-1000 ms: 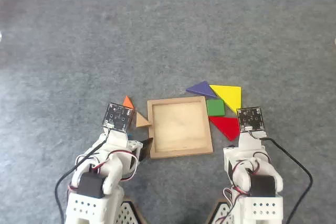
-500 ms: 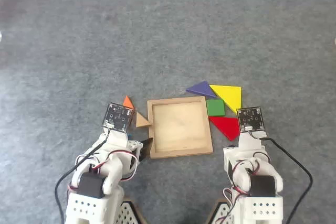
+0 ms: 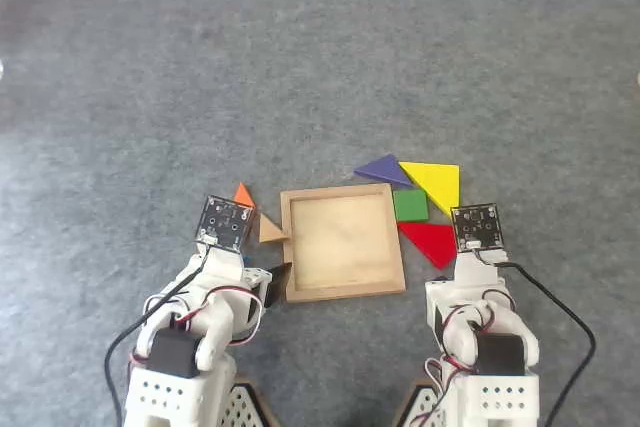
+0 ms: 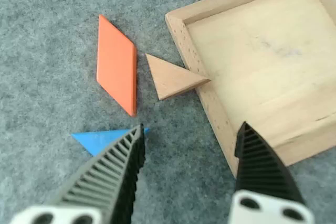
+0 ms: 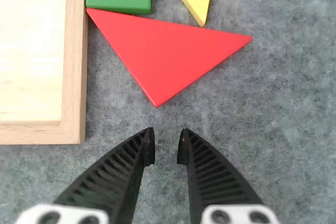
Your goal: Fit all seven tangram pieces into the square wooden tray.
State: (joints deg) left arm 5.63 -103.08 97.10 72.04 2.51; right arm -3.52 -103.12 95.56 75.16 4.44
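Note:
The square wooden tray lies empty between the two arms. On its right are a purple piece, a yellow triangle, a green square and a red triangle. An orange parallelogram and a plain wooden triangle lie to its left. My left gripper is open above the tray's rim, near a blue triangle. Just short of the red triangle, my right gripper is shut on nothing, with only a slit between its tips.
Grey carpet covers the table, with wide free room beyond the pieces toward the far edge. Both arm bases stand at the near edge. The wooden triangle touches the tray's outer rim; the orange parallelogram lies just beside it.

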